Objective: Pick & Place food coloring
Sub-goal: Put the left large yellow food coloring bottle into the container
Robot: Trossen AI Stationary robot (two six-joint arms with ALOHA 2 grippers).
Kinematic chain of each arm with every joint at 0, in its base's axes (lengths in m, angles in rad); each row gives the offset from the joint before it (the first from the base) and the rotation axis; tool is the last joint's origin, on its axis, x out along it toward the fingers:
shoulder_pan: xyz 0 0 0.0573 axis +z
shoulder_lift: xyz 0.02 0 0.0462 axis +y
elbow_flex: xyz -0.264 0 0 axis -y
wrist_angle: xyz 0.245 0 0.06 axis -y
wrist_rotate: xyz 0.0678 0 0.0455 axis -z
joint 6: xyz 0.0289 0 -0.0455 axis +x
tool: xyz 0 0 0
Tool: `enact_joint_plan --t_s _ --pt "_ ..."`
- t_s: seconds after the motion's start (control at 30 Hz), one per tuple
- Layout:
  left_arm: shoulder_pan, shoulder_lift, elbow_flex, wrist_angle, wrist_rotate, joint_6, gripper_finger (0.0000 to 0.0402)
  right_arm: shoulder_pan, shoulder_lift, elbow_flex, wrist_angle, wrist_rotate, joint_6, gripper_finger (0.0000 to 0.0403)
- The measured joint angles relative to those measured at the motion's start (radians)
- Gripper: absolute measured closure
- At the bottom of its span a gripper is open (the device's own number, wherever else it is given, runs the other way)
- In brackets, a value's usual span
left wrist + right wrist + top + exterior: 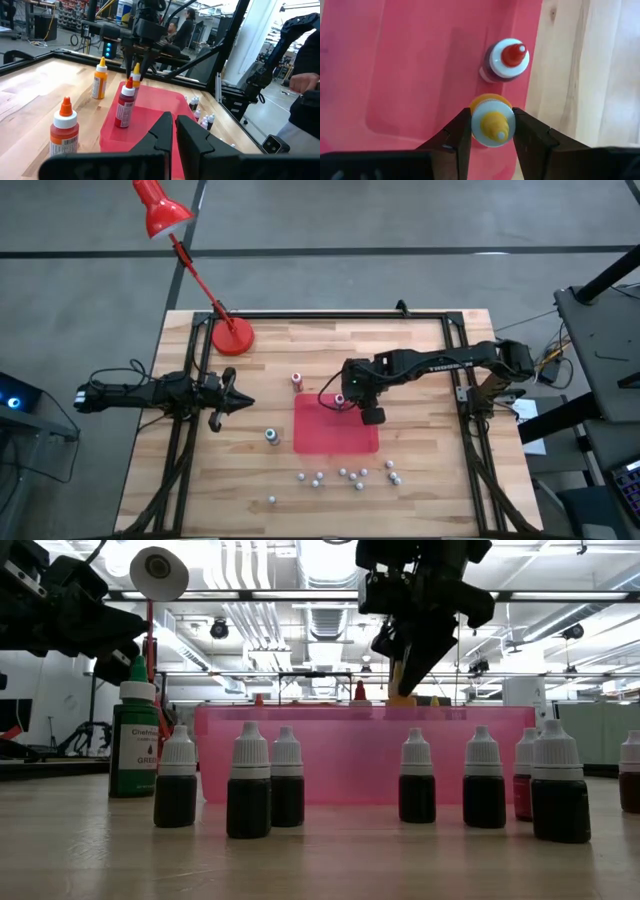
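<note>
A yellow-capped food coloring bottle (492,125) stands upright between the fingers of my right gripper (491,117), over the far right part of the red tray (335,438). A red bottle (505,60) stands on the tray just beside it. On the bare wood stand an orange bottle (64,132), a yellow-orange bottle (100,79) and a green bottle (133,740). My left gripper (243,402) waits shut at the table's left, pointing level toward the tray. My right gripper pinches the yellow bottle at its white cap collar (481,125), one finger on each side. The fingers come steeply from above. The bottle is upright below them; whether its base rests on the tray I cannot tell.
Several small dark dropper bottles with white caps (250,785) stand scattered near the table's front edge (345,475). A red desk lamp (232,335) has its base at the far left. Dark frame rails (465,395) run along both sides. A person (305,85) is beyond the right edge.
</note>
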Motion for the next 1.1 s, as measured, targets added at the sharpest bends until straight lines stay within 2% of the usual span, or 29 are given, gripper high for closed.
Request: enact_joint_plan --t_s 1.1 --pt "0.000 0.000 0.000 0.000 0.000 0.000 0.0402 -0.016 0.000 -0.071 0.119 -0.026 0.004 0.0288"
